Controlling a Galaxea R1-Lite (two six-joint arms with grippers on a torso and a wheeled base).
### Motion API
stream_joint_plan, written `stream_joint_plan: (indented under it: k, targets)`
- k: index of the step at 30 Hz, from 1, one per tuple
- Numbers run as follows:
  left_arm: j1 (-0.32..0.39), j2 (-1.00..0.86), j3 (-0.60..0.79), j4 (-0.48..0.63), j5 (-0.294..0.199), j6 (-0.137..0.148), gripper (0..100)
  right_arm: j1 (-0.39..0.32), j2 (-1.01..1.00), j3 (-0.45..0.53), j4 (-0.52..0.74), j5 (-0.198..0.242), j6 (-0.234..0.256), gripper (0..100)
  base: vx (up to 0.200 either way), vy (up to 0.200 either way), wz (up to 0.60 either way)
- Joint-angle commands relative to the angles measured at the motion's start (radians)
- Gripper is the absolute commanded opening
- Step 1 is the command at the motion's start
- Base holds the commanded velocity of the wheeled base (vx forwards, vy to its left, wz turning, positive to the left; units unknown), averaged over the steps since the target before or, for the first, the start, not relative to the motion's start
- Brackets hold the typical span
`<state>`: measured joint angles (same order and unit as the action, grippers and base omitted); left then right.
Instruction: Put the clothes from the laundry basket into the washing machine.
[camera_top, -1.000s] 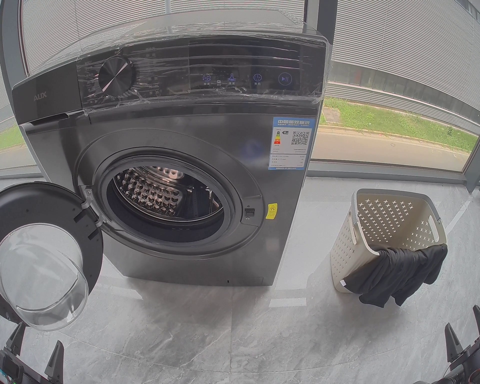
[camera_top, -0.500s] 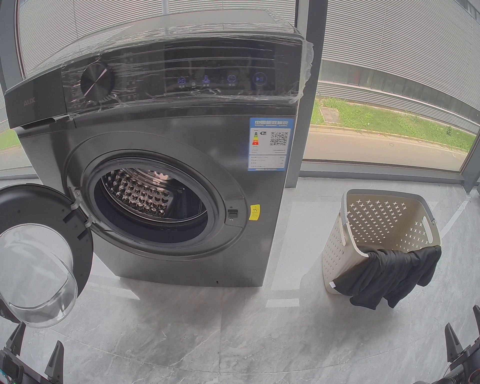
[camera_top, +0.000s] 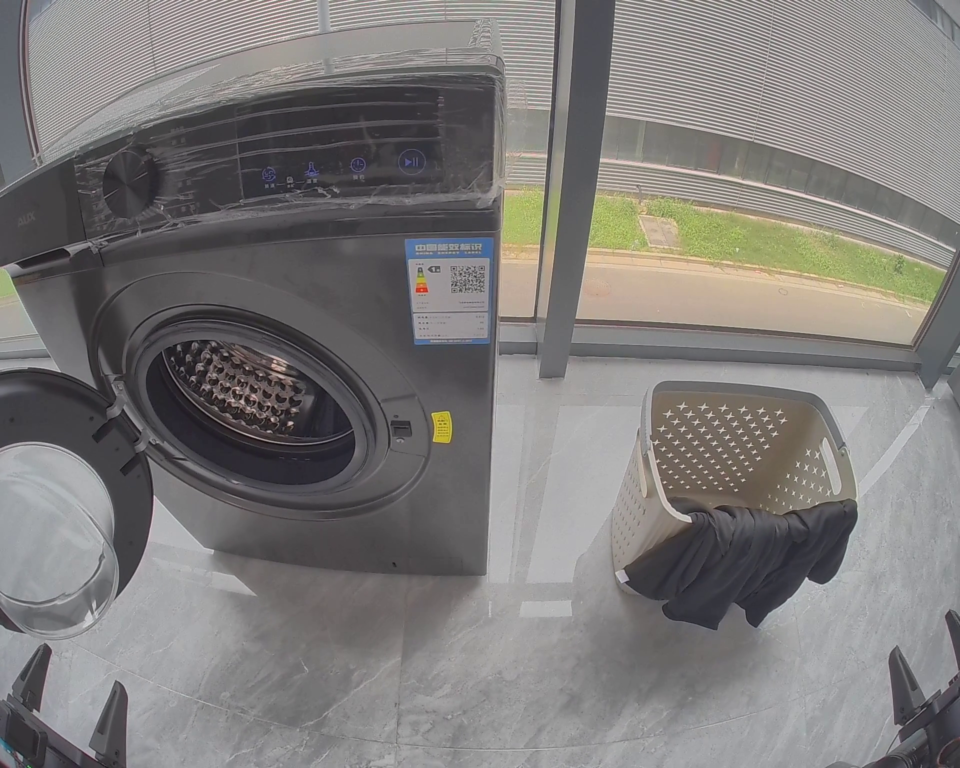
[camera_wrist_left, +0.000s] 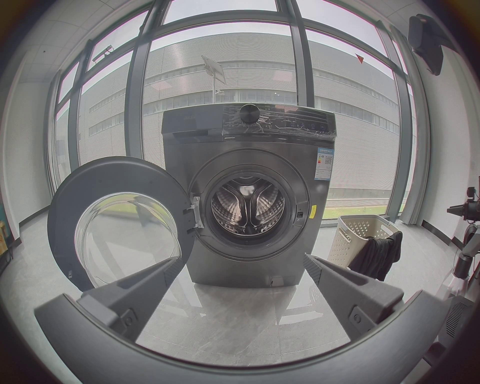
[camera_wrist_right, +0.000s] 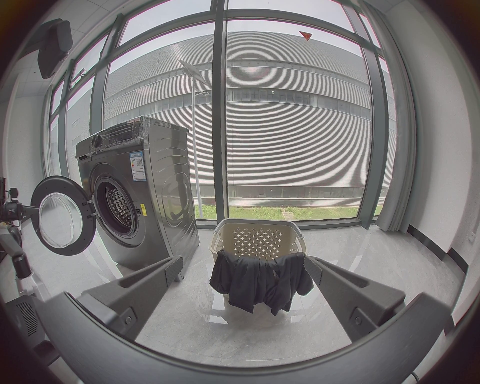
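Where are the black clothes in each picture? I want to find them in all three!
Head view: black clothes draped over the laundry basket's front rim, lower right.
Left wrist view: black clothes on the basket beside the washing machine.
Right wrist view: black clothes over the basket's near rim, before the window.
Shared landmark: the washing machine's open door.

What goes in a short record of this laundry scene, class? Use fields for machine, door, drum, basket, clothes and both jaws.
Machine: grey metal front-loading washing machine, on the pale grey tiled floor
Door: round dark door with clear glass window, swung open
Drum: perforated steel drum, no clothes visible inside
Basket: cream perforated plastic laundry basket, on the floor, apart from the machine
Clothes: black fabric garment, draped over the basket's near rim
Left jaws: open, empty
Right jaws: open, empty
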<state>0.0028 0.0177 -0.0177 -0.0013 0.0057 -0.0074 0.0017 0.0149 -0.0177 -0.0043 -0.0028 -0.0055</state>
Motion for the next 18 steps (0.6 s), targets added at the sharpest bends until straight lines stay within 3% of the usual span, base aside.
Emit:
stream_joint_plan:
  k: [1, 7, 18]
  targets:
    - [0.000, -0.016, 0.016, 0.000, 0.000, 0.000, 100, 0.000, -0.012, 0.018, 0.000, 0.001, -0.001, 100, 0.000, 0.000, 0.00]
    - [0.000, -0.016, 0.018, 0.000, 0.000, 0.000, 100, 0.000, -0.012, 0.018, 0.000, 0.001, 0.001, 100, 0.000, 0.000, -0.60]
    - [0.000, -0.016, 0.016, 0.001, 0.000, 0.000, 100, 0.000, -0.012, 0.018, 0.000, 0.001, 0.001, 100, 0.000, 0.000, 0.00]
